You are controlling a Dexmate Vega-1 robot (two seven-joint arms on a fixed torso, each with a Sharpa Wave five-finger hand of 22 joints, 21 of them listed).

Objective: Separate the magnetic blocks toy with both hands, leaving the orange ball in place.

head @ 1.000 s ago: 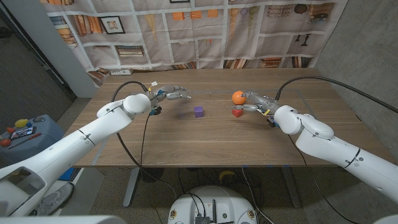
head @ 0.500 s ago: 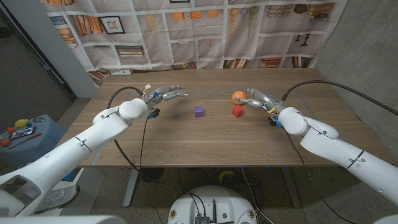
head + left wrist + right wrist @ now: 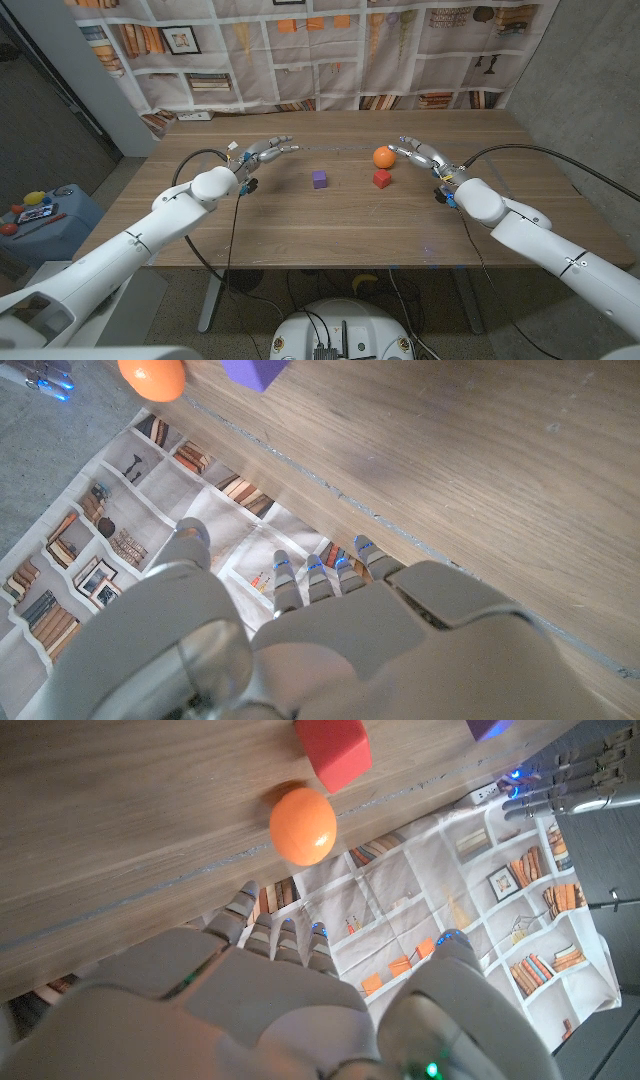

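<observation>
Two blocks lie apart on the wooden table (image 3: 330, 225): a purple block (image 3: 319, 179) at the middle and a red block (image 3: 381, 179) to its right. The orange ball (image 3: 383, 157) sits just behind the red block, a small gap between them. My left hand (image 3: 262, 152) hovers left of the purple block, fingers stretched out, holding nothing. My right hand (image 3: 420, 154) is right of the ball, open and empty. The right wrist view shows the red block (image 3: 333, 748), the ball (image 3: 303, 824) and the purple block (image 3: 490, 728) beyond my right hand (image 3: 270, 990). The left wrist view has the ball (image 3: 152, 375) and purple block (image 3: 255, 370) past my left hand (image 3: 300, 630).
A bookshelf-print backdrop (image 3: 330, 50) hangs behind the table's far edge. Black cables (image 3: 215, 135) loop from both forearms over the table. To the far left, off the table, stands a blue bin (image 3: 40, 215) with small toys.
My right hand has drawn back to the right. My left hand has barely moved. Blocks and ball stay put.
</observation>
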